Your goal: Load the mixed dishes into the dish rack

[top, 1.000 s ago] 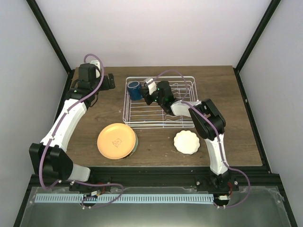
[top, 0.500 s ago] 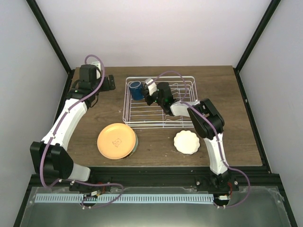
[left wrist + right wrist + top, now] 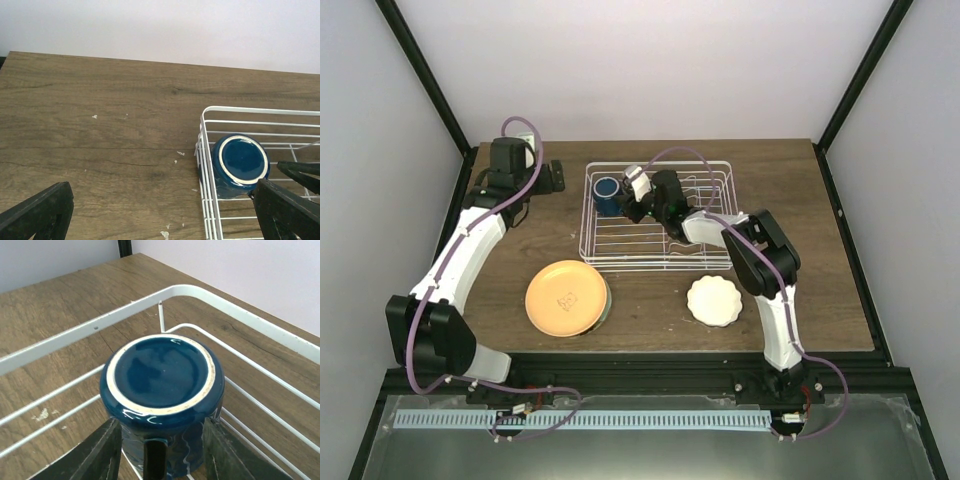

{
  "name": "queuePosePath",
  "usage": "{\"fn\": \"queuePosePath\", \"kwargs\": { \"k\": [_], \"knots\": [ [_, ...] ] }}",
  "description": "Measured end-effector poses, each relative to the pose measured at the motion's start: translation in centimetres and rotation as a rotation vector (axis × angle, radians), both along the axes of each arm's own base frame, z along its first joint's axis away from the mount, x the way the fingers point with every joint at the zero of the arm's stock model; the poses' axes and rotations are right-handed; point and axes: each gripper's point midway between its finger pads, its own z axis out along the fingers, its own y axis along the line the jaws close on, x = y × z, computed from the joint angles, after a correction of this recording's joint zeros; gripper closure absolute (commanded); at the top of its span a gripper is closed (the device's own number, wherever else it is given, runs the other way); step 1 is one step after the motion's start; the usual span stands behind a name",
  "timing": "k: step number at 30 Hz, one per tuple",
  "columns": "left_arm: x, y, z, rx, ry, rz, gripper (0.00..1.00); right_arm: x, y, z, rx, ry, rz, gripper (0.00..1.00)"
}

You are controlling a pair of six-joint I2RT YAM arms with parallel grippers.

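The dark blue mug (image 3: 607,190) stands base-up in the far left corner of the white wire dish rack (image 3: 660,256). My right gripper (image 3: 624,197) is letting go of the mug; in the right wrist view its fingers (image 3: 107,452) are on both sides of the mug (image 3: 162,372) by the handle. The orange-yellow plate (image 3: 566,297) lies on the table in front of the rack, on top of the mint-green plate (image 3: 608,302), of which only a sliver shows. The white scalloped dish (image 3: 715,300) lies front right. My left gripper (image 3: 556,173) is open and empty, left of the rack.
The left wrist view shows bare wood table (image 3: 100,125), the rack's corner rim (image 3: 260,109) and the mug (image 3: 241,162) inside it. Upright tines (image 3: 705,190) stand in the rack's right half. The enclosure's black frame posts stand at the back corners.
The right gripper has moved the mug slightly toward the rack's front and turned it from tilted to base-up. The left arm has barely moved.
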Motion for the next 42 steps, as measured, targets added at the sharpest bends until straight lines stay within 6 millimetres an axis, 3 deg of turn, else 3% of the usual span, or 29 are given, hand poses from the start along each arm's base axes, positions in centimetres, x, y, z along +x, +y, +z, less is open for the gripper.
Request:
{"fn": "queuePosePath", "kwargs": {
  "k": [4,10,13,20,24,28,30,35,38,42],
  "knots": [
    [-0.1,-0.4,0.0,-0.008,0.003,-0.027,0.00,-1.0,-0.1,1.3,-0.010,0.008,0.022,0.45],
    [-0.3,-1.1,-0.3,-0.012,0.015,-0.076,0.00,-5.4,-1.0,3.6,-0.042,0.031,0.070,0.43],
    [-0.5,-1.5,-0.4,-0.011,0.021,-0.100,0.00,-7.3,-2.4,5.7,-0.045,0.044,0.045,0.40],
    [-1.7,-4.0,-1.1,0.022,0.053,-0.208,0.00,-6.7,-6.6,11.0,0.060,0.069,-0.165,0.39],
    [-3.3,-8.2,-2.0,0.044,0.090,-0.335,0.00,-2.5,-12.8,12.6,0.140,0.175,-0.418,0.39],
    [-5.2,-11.9,-2.8,0.066,0.130,-0.445,0.00,2.6,-20.5,13.7,0.185,0.283,-0.678,0.39],
    [-6.4,-13.8,-3.0,0.081,0.143,-0.503,0.00,3.9,-24.4,13.9,0.209,0.320,-0.778,0.39],
    [-10.6,-20.4,-3.6,0.115,0.183,-0.704,0.00,3.9,-33.6,12.1,0.236,0.434,-0.997,0.38],
    [-13.1,-23.8,-4.3,0.125,0.218,-0.813,0.00,3.4,-36.8,11.1,0.232,0.482,-1.070,0.38],
    [-16.6,-27.4,-5.6,0.138,0.274,-0.945,0.00,2.8,-39.1,10.6,0.224,0.515,-1.119,0.37]
  ]
}}
